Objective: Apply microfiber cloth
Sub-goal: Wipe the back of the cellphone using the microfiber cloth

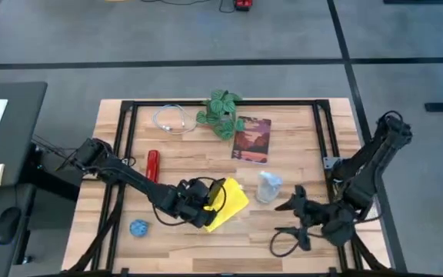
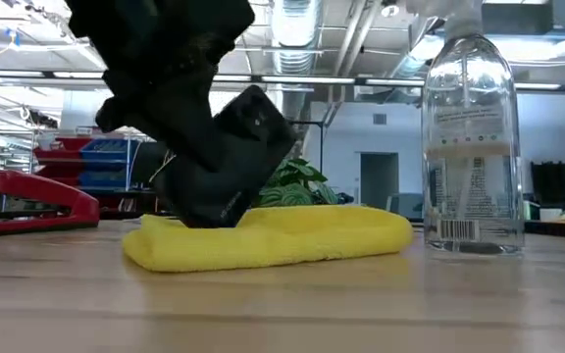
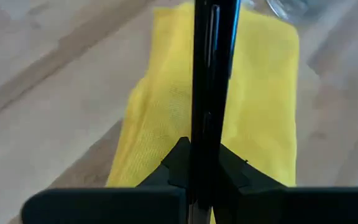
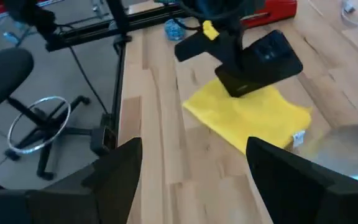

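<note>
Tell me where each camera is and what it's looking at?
High: above, looking down; both arms, cloth.
Low: table height, looking across; left gripper holding phone on cloth, bottle.
Left wrist: on left arm; its fingers clamp phone edge-on.
Right wrist: on right arm; right gripper open.
All four show the cloth.

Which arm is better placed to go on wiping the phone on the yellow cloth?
Left. Its claw grips the black smartphone edge-on, its lower end on the microfiber cloth. The right claw hangs open apart from it, beyond the clear bottle.
</note>
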Available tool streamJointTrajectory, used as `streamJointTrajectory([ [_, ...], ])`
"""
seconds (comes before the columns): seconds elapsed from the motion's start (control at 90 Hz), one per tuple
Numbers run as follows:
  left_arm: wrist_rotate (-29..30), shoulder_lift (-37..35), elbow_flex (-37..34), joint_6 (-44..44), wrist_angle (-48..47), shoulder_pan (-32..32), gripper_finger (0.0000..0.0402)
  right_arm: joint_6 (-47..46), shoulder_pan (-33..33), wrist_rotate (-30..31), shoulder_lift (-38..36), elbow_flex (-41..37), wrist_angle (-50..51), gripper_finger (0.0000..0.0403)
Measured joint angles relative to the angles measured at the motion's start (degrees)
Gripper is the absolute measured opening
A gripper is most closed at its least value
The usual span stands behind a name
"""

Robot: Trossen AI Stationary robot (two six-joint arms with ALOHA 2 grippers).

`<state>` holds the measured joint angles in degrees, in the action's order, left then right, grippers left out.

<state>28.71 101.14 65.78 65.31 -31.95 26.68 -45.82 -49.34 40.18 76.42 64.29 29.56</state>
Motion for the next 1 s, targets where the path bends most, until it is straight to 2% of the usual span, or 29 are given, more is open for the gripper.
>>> streamJointTrajectory([
  [0.156, -2.32, -0.06, -0.02, -2.5, -0.59, 1.73, 0.0007, -1.44, 3.93, -2.03, 8.69, 7.55, -0.06, 0.0274],
  [0.244, -5.24, -0.15, -0.11, -1.64, -2.07, 3.72, 0.0007, -5.04, 5.92, -2.62, 13.38, 11.2, 0.02, 0.0275],
  [0.5, -8.74, -1.5, 0.07, -1.61, -3.47, 9.31, 0.0007, -15.82, 8.76, -4.22, 23.45, 18.79, 0.29, 0.0275],
  [0.656, -8.89, -4.9, 0.12, -5.6, -4.38, 9.57, 0.0007, -26.1, 11.86, -12.25, 27.91, 20.74, 0.5, 0.0275],
  [0.789, -8.13, -6.24, 0.15, -6.29, -6.67, 9.46, 0.0007, -36.23, 15.03, -23.0, 32.28, 20.59, 4.35, 0.0275],
  [0.933, -12.2, -6.79, 0.17, -4.28, -6.44, 9.66, 0.0007, -39.42, 17.59, -28.05, 35.09, 20.61, 7.2, 0.0275],
  [1.0, -12.82, -6.38, 0.17, -2.6, -6.47, 9.8, 0.0007, -39.78, 18.57, -28.11, 35.49, 20.48, 9.43, 0.0275],
])
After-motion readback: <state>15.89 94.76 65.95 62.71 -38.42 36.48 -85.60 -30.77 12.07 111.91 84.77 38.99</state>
